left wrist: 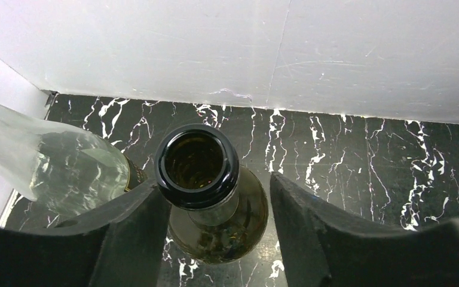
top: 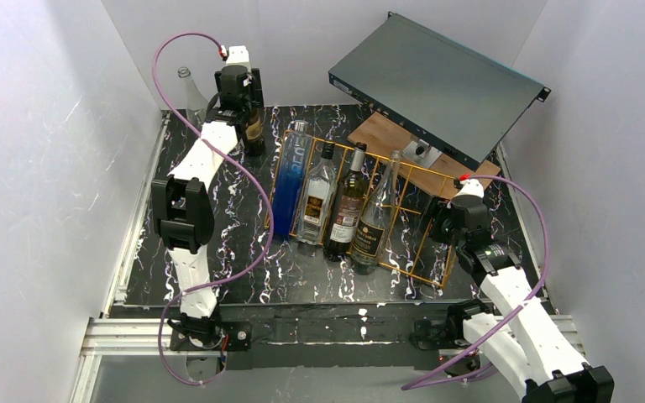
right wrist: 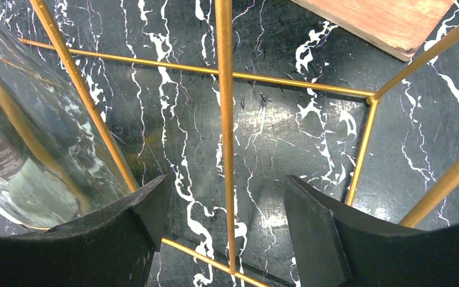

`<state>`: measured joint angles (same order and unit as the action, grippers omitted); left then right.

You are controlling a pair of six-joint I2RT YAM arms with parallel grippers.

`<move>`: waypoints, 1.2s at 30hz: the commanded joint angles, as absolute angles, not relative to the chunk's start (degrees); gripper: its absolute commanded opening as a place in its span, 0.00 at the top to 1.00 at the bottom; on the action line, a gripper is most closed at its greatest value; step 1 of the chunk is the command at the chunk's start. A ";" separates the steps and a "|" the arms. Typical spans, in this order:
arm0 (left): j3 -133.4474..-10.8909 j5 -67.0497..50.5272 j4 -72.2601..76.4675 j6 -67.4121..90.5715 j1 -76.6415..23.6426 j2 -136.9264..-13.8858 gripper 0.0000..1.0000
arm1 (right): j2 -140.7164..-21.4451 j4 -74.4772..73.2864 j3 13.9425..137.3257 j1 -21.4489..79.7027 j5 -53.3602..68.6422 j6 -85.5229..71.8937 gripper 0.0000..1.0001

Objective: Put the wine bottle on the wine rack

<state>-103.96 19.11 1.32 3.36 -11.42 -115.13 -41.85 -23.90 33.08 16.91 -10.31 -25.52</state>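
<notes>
1. Two left jaws stand half-wide around the neck of the upright wine bottle (left wrist: 198, 202); one touches its lip, the other stands clear.
2. One clear bottle (left wrist: 54, 173) stands just beside them.
3. Right jaws, wide, straddle one wire of the rack (right wrist: 224, 119) above the table (right wrist: 287, 137).

Glossy dk-glass wine bottle (left wrist: 212, 221); shiny gold metal-wire wine rack (right wrist: 224, 119).
</notes>
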 commanded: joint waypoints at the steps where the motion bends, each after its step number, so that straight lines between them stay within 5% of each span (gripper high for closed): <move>1: -105.95 20.60 2.64 1.80 -11.43 -115.07 0.46 | -41.93 -23.30 34.00 17.05 -9.67 -25.67 0.23; 14: -107.22 20.44 2.73 0.26 -11.34 -117.32 0.53 | -44.11 -24.02 36.08 17.04 -7.73 -27.20 0.21; 18: -107.27 22.08 2.68 -1.66 -11.34 -117.19 0.77 | -44.72 -26.37 39.07 17.05 -8.72 -25.96 0.16; 26: -105.84 21.18 2.72 -2.54 -11.25 -111.31 1.00 | -43.92 -29.27 43.99 17.01 -12.64 -23.76 0.10; 36: -94.36 19.01 2.02 -0.46 -11.27 -95.90 1.00 | -43.74 -32.76 49.06 17.05 -14.99 -20.69 0.08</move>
